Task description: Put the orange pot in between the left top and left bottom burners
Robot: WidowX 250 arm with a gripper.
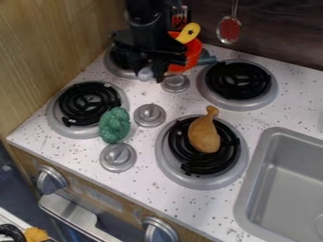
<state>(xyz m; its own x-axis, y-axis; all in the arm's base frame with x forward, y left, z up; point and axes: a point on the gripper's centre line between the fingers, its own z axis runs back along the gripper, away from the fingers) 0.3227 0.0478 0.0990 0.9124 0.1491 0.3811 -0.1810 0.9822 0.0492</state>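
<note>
Orange pot: upper middle of frame, just right of end effector, partly behind it; whether open, closed or gripping, cannot tell.

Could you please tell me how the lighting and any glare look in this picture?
Camera view: the white countertop looks bright, without harsh glare; the metal knobs carry soft highlights; the black pincer partly blends into the dark middle of the rear left burner.

Toy drumstick on lower right burner; green toy (broccoli, apparently) near knob; sink at right.
</note>
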